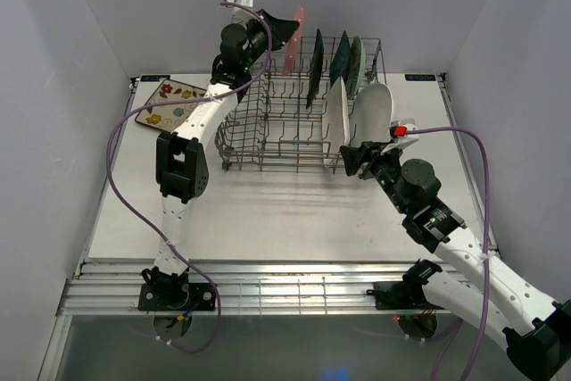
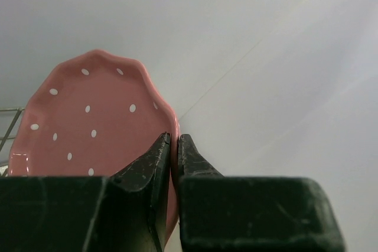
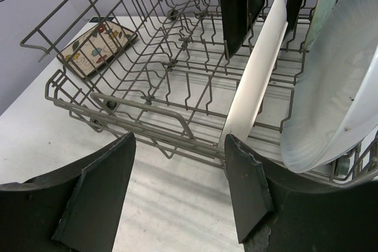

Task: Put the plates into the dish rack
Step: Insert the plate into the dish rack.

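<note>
Right gripper (image 1: 354, 160): nearest item, jaws spread wide and holding nothing, stationed just outside the near right corner of the rack (image 1: 268, 136). Table (image 1: 268, 211): white, bears the rack at its middle. Rack: grey wire, tines upright; five plates stand on edge in its right half. White rectangular plate (image 1: 335, 111): near row, leaning, just ahead of the right gripper. White oval plate (image 1: 376, 109): near row, right of the rectangular one, against the right wall. Dark plate (image 1: 316, 69), teal plate (image 1: 341, 58), mint plate (image 1: 356, 64): far row, left to right, close together. Floral plate (image 1: 169, 102): flat on the table, left of the rack and apart from it, not yet loaded. Left gripper (image 2: 174, 143): raised over the rack's far left side, jaws clamped on the rim of the pink plate (image 2: 88, 122). Pink plate: held on edge, in the air above the far left tines, not yet between them; the wrist view shows the fingers pinching its right rim. Step in hand, by judgement: seating the pink plate, sixth of seven. Next move, by judgement: lower the plate straight down so its bottom edge drops into a free gap left of the dark plate, keep it upright to avoid catching a tine, then release; the floral plate remains for afterwards.
</note>
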### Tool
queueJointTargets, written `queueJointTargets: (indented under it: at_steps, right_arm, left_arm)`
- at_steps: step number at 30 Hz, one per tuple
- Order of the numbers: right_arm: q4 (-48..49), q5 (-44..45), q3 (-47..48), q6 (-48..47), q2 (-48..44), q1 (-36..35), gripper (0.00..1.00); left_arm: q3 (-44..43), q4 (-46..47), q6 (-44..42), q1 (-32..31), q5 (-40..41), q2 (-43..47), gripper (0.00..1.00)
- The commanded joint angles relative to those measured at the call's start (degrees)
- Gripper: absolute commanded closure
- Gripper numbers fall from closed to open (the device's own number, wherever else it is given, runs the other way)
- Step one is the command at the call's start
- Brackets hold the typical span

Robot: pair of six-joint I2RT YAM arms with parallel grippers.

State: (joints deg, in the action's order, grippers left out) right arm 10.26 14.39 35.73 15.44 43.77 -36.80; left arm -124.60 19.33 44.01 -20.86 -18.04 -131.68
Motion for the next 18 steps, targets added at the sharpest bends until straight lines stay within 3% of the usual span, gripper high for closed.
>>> queueJointTargets:
  at_steps: [1, 18]
  right_arm:
    - [1.8, -0.3, -0.6, -0.1, -1.4, -0.3, 0.32]
    - [1.2, 0.5, -1.3, -0.2, -3.1, -0.3, 0.32]
  left_arm:
    - [-0.6, 8.5, 0.1, -0.3, 2.8, 9.7, 1.00]
    - [2.9, 5.1, 3.9, -0.4, 4.7, 9.7, 1.00]
